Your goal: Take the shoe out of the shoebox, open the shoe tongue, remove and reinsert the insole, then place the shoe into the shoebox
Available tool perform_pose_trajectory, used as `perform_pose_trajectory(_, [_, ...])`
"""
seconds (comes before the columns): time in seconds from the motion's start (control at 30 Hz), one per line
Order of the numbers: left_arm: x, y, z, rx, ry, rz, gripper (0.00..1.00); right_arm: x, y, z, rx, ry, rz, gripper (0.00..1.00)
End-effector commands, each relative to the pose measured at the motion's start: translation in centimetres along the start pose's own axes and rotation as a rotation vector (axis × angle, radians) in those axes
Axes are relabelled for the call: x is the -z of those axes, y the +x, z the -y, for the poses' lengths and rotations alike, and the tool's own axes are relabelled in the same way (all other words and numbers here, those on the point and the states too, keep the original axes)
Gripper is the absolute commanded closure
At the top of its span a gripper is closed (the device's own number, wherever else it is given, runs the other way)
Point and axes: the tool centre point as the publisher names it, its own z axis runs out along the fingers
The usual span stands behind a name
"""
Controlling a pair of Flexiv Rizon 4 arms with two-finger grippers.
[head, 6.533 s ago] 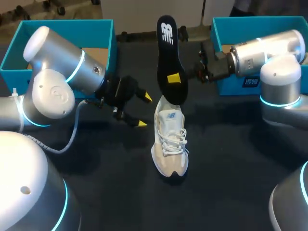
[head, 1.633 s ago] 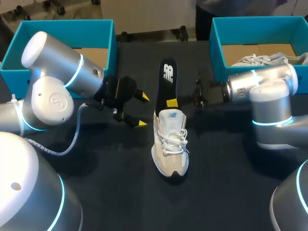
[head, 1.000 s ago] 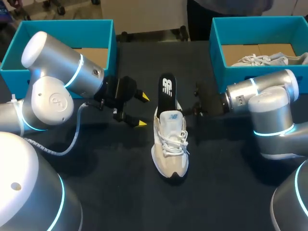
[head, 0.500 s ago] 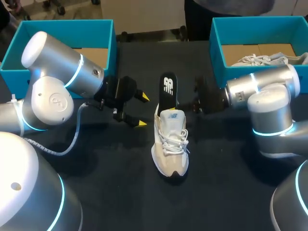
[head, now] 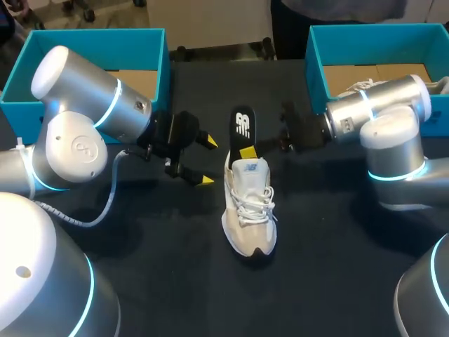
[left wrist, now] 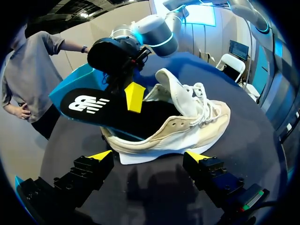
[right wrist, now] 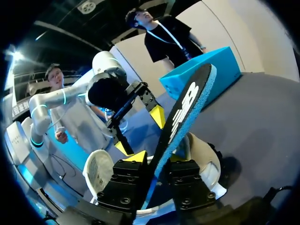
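Two arms flank one pale shoe [head: 247, 203], which stands at mid-table with its toe toward the near edge. The black insole [head: 243, 130] has its front part inside the shoe and its heel end rising out toward the far edge. The right gripper [head: 251, 149] is closing on the insole just above the shoe's opening. The left gripper [head: 209, 161], fingers spread apart, sits just left of the shoe and touches nothing. A left shoebox [head: 160, 56] and a right shoebox [head: 314, 56] stand at the far corners. Bare table [head: 316, 232] lies right of and nearer than the shoe.
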Motion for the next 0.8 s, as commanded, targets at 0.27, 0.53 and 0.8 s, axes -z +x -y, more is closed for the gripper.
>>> perform_pose_trajectory(0.27, [0.0, 0.0, 0.0, 0.001, -0.003, 0.0, 0.0, -0.3, 0.8, 2.0, -0.054, 0.018, -0.034, 1.0])
perform_pose_trajectory(0.53, [0.0, 0.0, 0.0, 0.001, -0.003, 0.0, 0.0, -1.1, 2.4, 3.6, -0.128, 0.048, -0.061, 1.0])
perform_pose_trajectory(0.8, [0.0, 0.0, 0.0, 0.001, -0.003, 0.0, 0.0, -1.2, 2.5, 3.1, -0.125, 0.051, -0.046, 0.86])
